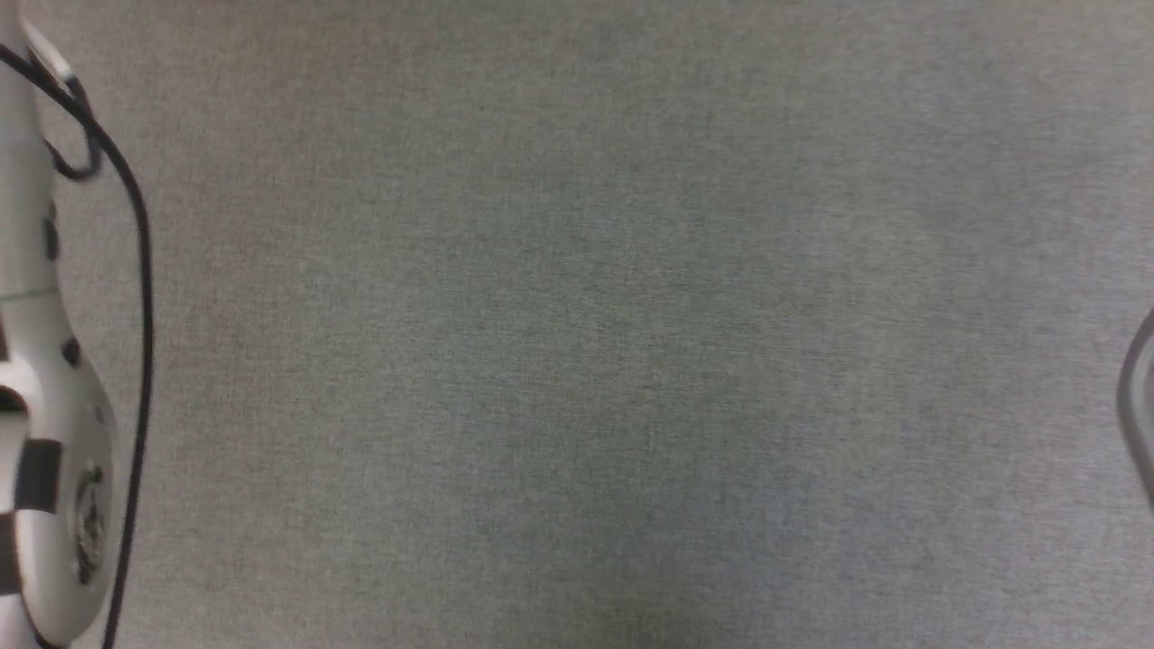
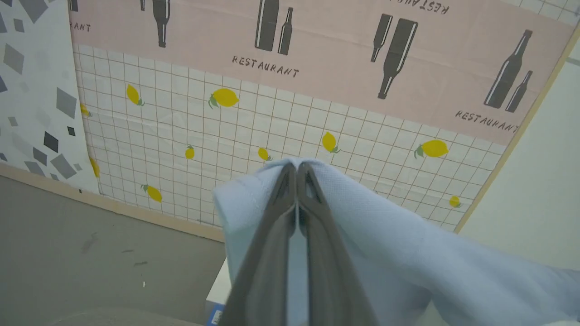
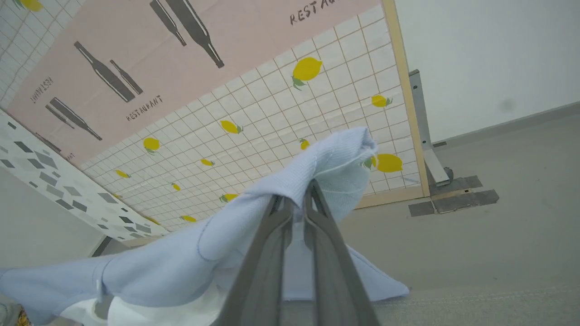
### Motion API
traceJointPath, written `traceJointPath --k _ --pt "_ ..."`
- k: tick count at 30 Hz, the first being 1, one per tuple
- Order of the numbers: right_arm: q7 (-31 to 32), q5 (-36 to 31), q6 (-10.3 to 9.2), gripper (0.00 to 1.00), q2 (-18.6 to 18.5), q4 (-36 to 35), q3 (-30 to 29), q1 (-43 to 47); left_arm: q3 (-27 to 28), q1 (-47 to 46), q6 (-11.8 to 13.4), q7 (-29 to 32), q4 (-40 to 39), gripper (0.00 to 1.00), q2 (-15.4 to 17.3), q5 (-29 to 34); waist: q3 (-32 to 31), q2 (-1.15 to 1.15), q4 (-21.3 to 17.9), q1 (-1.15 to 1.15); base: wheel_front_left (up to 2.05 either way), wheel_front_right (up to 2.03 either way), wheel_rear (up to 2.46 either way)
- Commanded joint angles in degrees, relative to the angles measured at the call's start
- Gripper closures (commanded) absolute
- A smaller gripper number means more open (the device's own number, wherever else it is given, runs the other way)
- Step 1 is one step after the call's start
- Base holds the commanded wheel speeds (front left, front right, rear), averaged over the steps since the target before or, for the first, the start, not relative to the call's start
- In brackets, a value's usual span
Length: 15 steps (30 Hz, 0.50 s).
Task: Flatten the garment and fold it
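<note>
Both pincers are clenched on the garment (image 2: 385,235), which is held up in the air, not lying on the grey work surface (image 1: 577,324). The left gripper (image 2: 297,170) pinches a fold of the light blue knit between its tips, the cloth draping down and away on both sides of the fingers. The right gripper (image 3: 297,190) bites a bunched lump of the same shirt, with the white collar (image 3: 149,312) hanging low towards that view's bottom left corner. Behind both stands the lemon-tiled wall panel (image 2: 272,127). In the head view the pale left forearm (image 1: 45,406) runs along the surface's left edge. Whether the hem touches the surface I cannot tell; the drape hides it. The likeliest trouble is the right-hand hold: it is on a wad and not a clean edge, so the shirt may come down twisted or creased, or a layer may slip free under tension. Uneven lowering could also trap the collar underneath.
</note>
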Motion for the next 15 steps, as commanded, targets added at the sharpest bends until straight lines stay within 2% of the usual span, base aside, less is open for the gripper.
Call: traceJointPath --k 1,8,12,15 --pt "-0.39 0.44 -0.08 1.00 -0.04 0.34 0.17 2.13 -0.06 1.75 -0.48 -0.78 0.67 1.00 -0.18 -0.32 1.04 0.00 1.31 -0.01 0.00 0.00 0.00" --pt "-1.36 6.56 -0.08 1.00 -0.61 -1.40 -0.58 12.69 -0.06 10.74 -4.33 -5.21 4.21 1.00 -2.39 -3.04 -2.41 0.00 3.02 -0.01 0.00 0.00 0.00" --pt "-1.78 11.88 -0.08 1.00 -1.68 -4.80 -1.14 21.63 0.11 19.08 -6.52 -7.52 2.82 1.00 -3.29 -4.71 -6.58 0.00 3.69 -0.01 0.00 0.00 0.00" --pt "-1.27 15.77 -0.08 1.00 -2.21 -7.90 -1.33 30.46 0.71 27.60 -7.24 -8.92 0.00 1.00 -3.88 -6.24 -10.86 0.00 4.17 -0.01 0.00 0.00 0.00"
